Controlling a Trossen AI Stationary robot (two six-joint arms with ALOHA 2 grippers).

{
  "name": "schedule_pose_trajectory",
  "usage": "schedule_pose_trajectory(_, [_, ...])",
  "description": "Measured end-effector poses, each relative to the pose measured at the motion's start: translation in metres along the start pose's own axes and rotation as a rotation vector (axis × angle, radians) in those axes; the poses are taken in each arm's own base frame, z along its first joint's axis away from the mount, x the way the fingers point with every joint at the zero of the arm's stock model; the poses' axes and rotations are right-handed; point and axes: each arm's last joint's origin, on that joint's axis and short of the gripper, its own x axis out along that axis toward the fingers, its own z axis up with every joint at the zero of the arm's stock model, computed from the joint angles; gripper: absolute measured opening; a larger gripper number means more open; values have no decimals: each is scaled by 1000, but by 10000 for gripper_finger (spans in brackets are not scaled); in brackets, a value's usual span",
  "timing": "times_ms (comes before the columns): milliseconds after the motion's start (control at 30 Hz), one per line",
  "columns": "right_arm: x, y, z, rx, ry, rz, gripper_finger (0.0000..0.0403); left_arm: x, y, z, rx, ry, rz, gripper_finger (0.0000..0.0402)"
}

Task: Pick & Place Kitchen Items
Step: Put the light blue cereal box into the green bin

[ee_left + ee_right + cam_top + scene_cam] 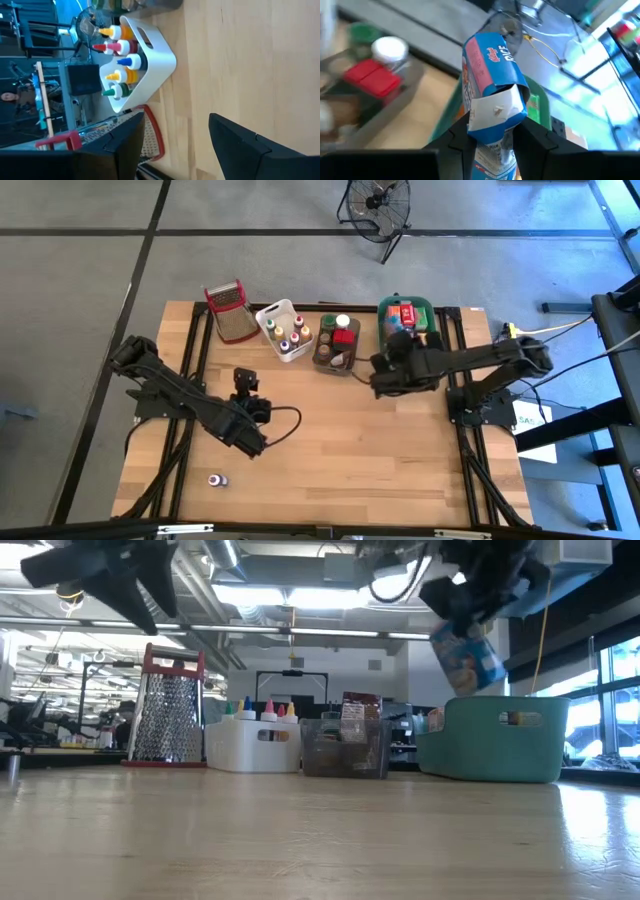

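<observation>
Right wrist view: blue cereal box (490, 80), long axis jutting outward from jaws.

Three tubs (284, 330); one grater (231, 311); six squeeze bottles (120, 62) in the white tub.

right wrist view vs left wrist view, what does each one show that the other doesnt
Only the right wrist view: the right gripper shut on a blue cereal box, above the green tub, with the brown tub's red box and white lid beside it.
Only the left wrist view: the open, empty left gripper, the white tub of coloured-cap bottles, and the grater.
Both: the wooden table.
</observation>
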Motion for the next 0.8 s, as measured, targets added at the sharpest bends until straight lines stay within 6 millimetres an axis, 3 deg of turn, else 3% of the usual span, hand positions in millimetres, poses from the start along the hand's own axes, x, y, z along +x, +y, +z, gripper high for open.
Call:
schedule_pose_trajectory(167, [22, 1, -9, 85, -5, -49, 112, 8, -6, -6, 24, 12, 40, 214])
schedule_pose_trajectory(367, [30, 14, 1, 156, -49, 8, 112, 11, -8, -8, 16, 12, 63, 216])
schedule_pose_trajectory(800, [40, 14, 5, 216, 28, 17, 112, 3, -10, -16, -28, -38, 145, 216])
